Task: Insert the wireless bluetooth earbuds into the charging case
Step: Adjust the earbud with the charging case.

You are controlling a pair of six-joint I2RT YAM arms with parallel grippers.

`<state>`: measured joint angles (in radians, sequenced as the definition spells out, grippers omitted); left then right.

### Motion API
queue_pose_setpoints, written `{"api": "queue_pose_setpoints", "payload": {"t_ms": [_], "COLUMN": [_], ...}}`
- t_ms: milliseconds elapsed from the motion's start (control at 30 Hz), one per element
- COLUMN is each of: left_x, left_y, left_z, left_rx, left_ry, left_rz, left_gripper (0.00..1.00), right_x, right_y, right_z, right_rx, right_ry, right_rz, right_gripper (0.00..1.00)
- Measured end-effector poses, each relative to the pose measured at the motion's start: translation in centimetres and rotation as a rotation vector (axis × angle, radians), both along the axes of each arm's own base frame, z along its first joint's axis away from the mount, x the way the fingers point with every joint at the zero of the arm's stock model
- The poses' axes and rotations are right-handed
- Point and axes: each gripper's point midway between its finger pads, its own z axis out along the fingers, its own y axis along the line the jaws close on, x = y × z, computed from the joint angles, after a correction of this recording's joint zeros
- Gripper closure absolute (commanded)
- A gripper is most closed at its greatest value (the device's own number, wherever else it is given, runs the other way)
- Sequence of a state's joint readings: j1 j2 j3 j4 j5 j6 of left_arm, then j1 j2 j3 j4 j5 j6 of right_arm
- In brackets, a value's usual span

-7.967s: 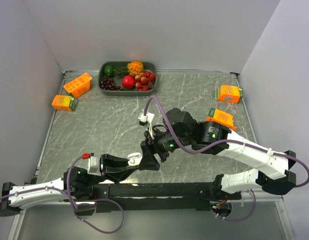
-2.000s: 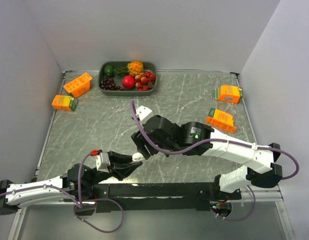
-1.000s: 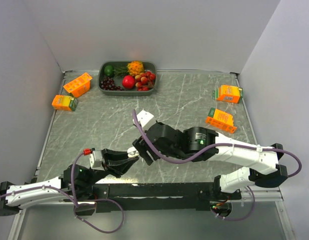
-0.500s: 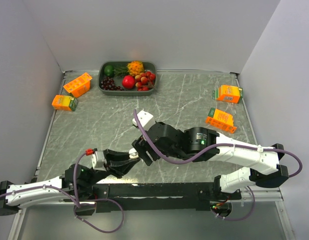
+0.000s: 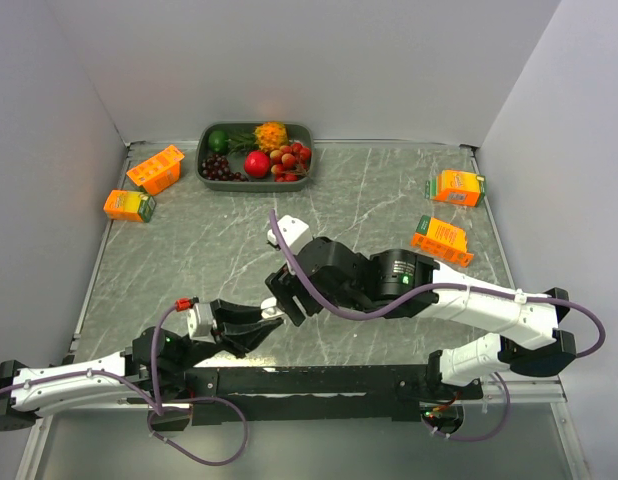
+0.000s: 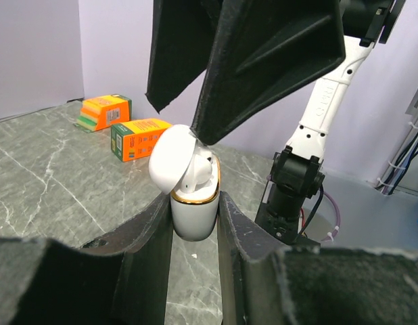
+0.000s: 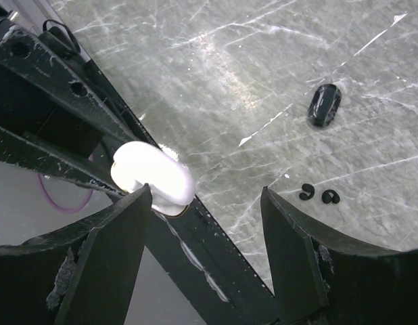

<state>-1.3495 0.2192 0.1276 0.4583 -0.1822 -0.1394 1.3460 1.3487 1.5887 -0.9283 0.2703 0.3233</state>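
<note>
Left end effector: narrow, clamped on lower body of charging case, upright at centre of left wrist view. Lid tipped open, white earbud showing in well. Right end effector: wide, holding nothing, one fingertip apparently at lid. Black object loose on surface, upper right of right wrist view. Judged: bud light, rigid, glossy, slippery; pinch across broad sides, fingertips only. Orange cartons behind case, close together.

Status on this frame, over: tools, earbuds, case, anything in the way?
Left tool shut on charging case, lid open, white bud apparently inside. Right tool open, just above it. Three black objects loose on table. No obstruction seen.
</note>
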Motion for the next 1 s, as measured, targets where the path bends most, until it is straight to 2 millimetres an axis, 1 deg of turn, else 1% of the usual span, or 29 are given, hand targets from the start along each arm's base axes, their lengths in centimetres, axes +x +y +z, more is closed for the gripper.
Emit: {"api": "queue_pose_setpoints", "payload": {"t_ms": [467,567,633,700,800,867,933,1000], "left_x": [-0.2,-0.2,-0.3,-0.4,-0.9,-1.5,-2.1,-2.7], "left_y": [-0.1,-0.1,-0.1,-0.1,0.0,0.0,0.0,-0.2], "left_z": [-0.2,-0.1,-0.1,0.0,0.4,0.7,0.8,0.9], "left_rx": [0.011,0.01,0.01,0.007,-0.002,-0.01,-0.012,-0.01], "left_ry": [-0.008,-0.01,-0.012,-0.016,-0.04,-0.063,-0.083,-0.103], "left_rz": [-0.008,-0.013,-0.016,-0.022,-0.041,-0.075,-0.106,-0.137], "left_gripper": [0.99,0.99,0.99,0.99,0.99,0.99,0.99,0.99], "right_x": [0.8,1.0,0.9,0.5,-1.2,-2.4,-3.2,-4.0], "right_y": [-0.2,-0.3,0.0,0.2,-0.6,-1.2,-1.7,-2.0], "right_z": [-0.1,0.0,0.3,0.7,1.7,3.1,4.4,5.1], "right_rx": [0.003,0.006,0.029,0.077,0.147,0.2,0.245,0.276], "right_ry": [0.015,0.014,0.01,0.005,0.01,0.002,-0.018,-0.034], "right_rz": [-0.019,-0.024,-0.013,0.024,0.115,0.189,0.245,0.298], "right_gripper": [0.27,0.29,0.34,0.39,0.43,0.44,0.45,0.47]}}
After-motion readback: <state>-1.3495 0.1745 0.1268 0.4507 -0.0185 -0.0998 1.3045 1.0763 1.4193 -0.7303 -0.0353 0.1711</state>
